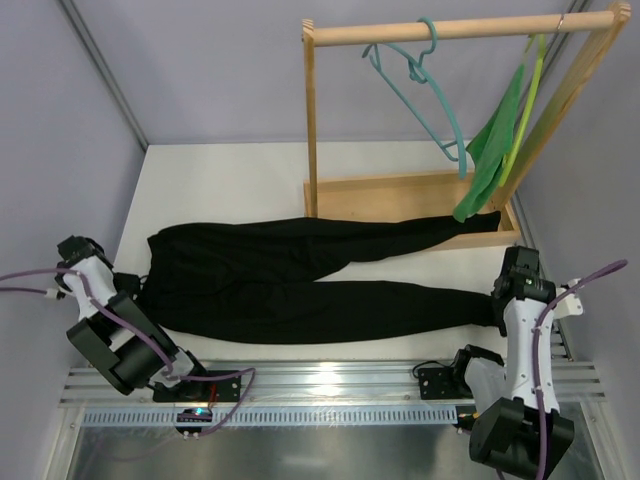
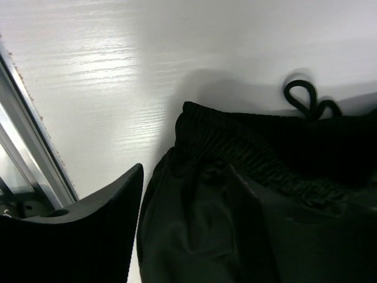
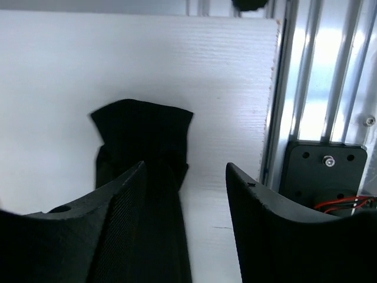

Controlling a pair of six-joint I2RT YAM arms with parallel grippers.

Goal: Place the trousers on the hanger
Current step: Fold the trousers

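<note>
The black trousers point(image 1: 300, 280) lie flat on the white table, waist at the left, legs running right. One leg reaches the rack base; the other ends near the right arm. The teal hanger point(image 1: 420, 85) hangs by its hook on the wooden rail. My left gripper point(image 1: 135, 290) is open low over the waistband point(image 2: 235, 141), with waist fabric between its fingers point(image 2: 94, 236); the drawstring loop point(image 2: 306, 100) lies beyond. My right gripper point(image 3: 185, 171) is open over the near leg's cuff point(image 3: 141, 135), which lies by its left finger point(image 3: 106, 230). In the top view it point(image 1: 503, 300) sits at the leg's end.
A wooden rack point(image 1: 410, 195) stands at the back right with its rail point(image 1: 450, 28) overhead. A green cloth point(image 1: 490, 160) hangs on a yellow-green hanger point(image 1: 528, 100) at the rail's right end. An aluminium rail point(image 1: 330, 385) runs along the table's near edge.
</note>
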